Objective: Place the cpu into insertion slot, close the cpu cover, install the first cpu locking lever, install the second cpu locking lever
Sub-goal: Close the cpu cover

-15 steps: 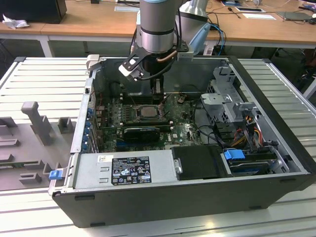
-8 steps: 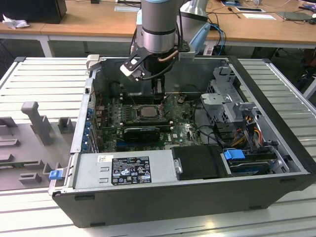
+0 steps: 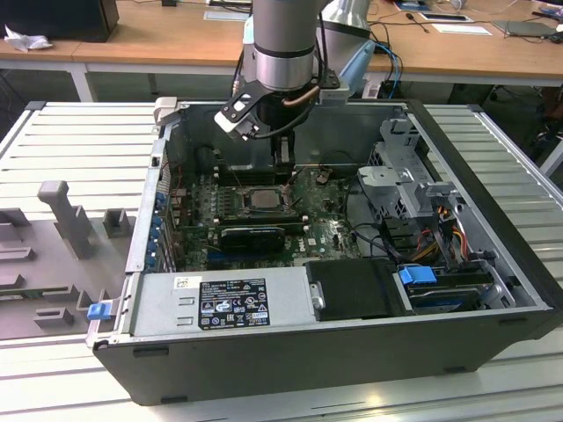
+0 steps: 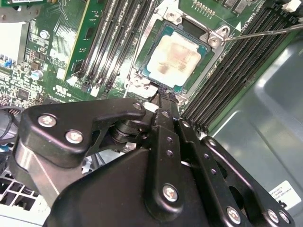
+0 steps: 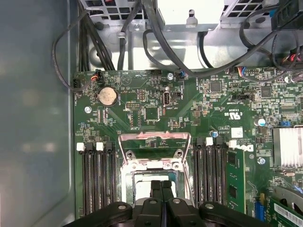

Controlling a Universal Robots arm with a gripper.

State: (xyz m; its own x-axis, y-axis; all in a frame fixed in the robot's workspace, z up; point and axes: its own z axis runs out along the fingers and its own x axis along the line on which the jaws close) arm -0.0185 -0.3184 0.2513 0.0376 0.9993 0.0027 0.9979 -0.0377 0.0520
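Silver-grey cpu [image 4: 176, 60] sat socketed (judged light, stiff, fragile; best gripped by edges); gripper [image 4: 162, 98] pressed together, apparently empty.

Matt silver-grey metal cpu [image 4: 174, 60], matt black gripper [image 4: 163, 99], glossy green circuit board [image 5: 142, 113], smooth grey metal case [image 5: 33, 118]

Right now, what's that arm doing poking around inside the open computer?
A robot arm reaches down into the open computer case. The cpu already lies in the insertion slot, its pale metal top showing. The cpu cover stands tilted up, not yet closed over the chip. The gripper, fingers shut together, sits right at the slot's edge.
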